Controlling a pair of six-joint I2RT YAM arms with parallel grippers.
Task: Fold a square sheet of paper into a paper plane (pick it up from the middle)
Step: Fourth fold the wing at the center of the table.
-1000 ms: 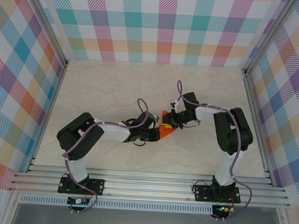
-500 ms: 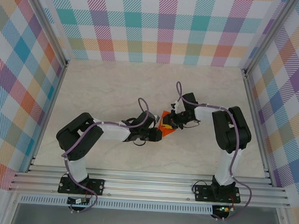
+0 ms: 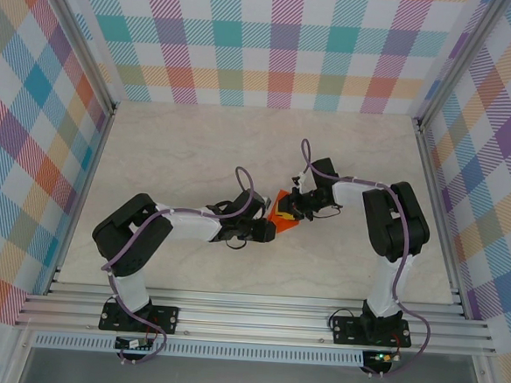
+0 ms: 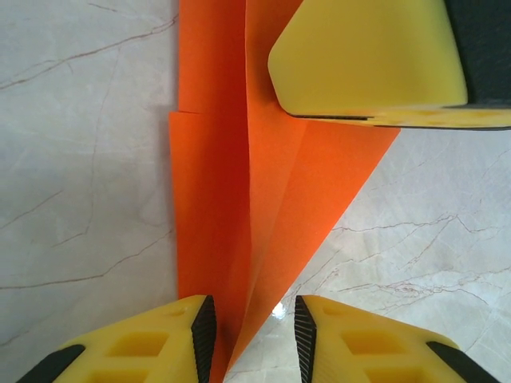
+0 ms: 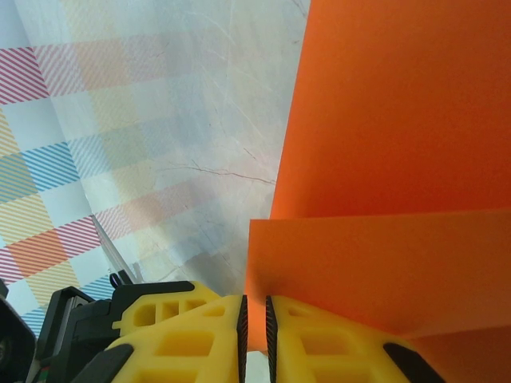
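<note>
Pinching orange paper [image 3: 282, 213] on marble table [image 3: 197, 144], right gripper [image 5: 255, 309]; left gripper [image 4: 255, 321] released; plaid walls [image 3: 275, 44].

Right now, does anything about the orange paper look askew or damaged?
The square sheet of paper looks slightly askew: in the left wrist view, the folded layers' edges form a step. No tear shows.
</note>
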